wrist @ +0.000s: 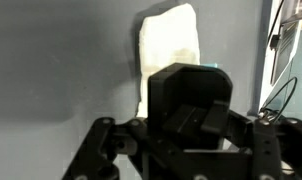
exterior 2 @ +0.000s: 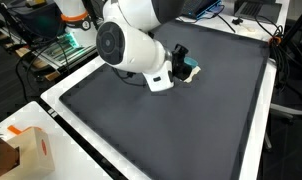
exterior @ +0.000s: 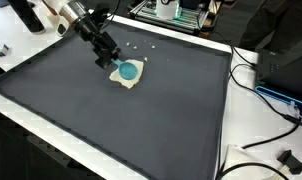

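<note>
Much of the action is hidden. In the wrist view the gripper's own dark housing fills the lower half of the picture and covers its fingers. Only a sliver of a blue round thing point(wrist: 212, 67) shows at its upper edge, against a cream cloth point(wrist: 169, 42). In an exterior view the bulky white arm point(exterior 2: 131, 45) blocks most of the same spot, leaving a glimpse of blue and cream just past the wrist.

In an exterior view the gripper point(exterior: 108, 61) sits low over the far left part of the black mat point(exterior: 141, 120), right at the blue thing, which lies on the cloth. The fingers have closed on the blue thing. The blue thing is too small to say if it is a bowl, a cup or a lid, and nothing can be seen inside it.

A cardboard box point(exterior 2: 31, 150) stands off the mat at the picture's lower corner, cut by the frame, its contents out of sight. Black cables point(exterior: 266, 95) trail beside the mat.
</note>
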You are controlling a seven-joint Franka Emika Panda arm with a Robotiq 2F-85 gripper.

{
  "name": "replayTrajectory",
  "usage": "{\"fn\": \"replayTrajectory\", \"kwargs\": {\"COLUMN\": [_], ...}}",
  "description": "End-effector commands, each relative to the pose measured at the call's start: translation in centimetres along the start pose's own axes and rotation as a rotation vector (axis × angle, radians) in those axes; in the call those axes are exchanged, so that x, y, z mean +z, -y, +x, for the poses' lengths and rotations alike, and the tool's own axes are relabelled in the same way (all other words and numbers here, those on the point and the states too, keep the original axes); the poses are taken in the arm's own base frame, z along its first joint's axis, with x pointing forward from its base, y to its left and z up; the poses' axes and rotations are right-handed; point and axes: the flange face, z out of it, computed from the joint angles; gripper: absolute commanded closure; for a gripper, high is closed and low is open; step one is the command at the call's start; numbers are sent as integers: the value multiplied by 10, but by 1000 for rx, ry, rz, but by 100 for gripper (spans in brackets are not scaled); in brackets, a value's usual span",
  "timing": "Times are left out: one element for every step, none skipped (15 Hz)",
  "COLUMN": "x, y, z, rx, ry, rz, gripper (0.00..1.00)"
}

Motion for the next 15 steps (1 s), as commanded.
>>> {"fn": "replayTrajectory", "kwargs": {"x": [4, 3, 2, 1, 2, 2, 2, 0, -3, -3, -3, -2, -1, 0, 2], "y": [0, 1, 2, 2, -3, -9, -13, -15, -16, -14, -13, -11, -7, -4, 0], "z": [-6, -7, -7, -8, -8, -8, -9, -11, -11, -12, -12, -11, -10, -10, -9], "rx": [-12, -14, -19, -21, 0, 29, 46, 55, 56, 42, 17, -6, -33, -58, -81], "ry": [7, 5, 8, 14, 16, 16, 13, 6, -6, -9, -7, -3, 1, 6, 8], "rz": [1, 8, 21, 40, 39, 8, -13, -23, -54, -71, -103, -117, -137, -154, -167], "gripper": [81, 81, 81, 81, 81, 81, 81, 81, 81, 81, 81, 81, 81, 81, 81]}}
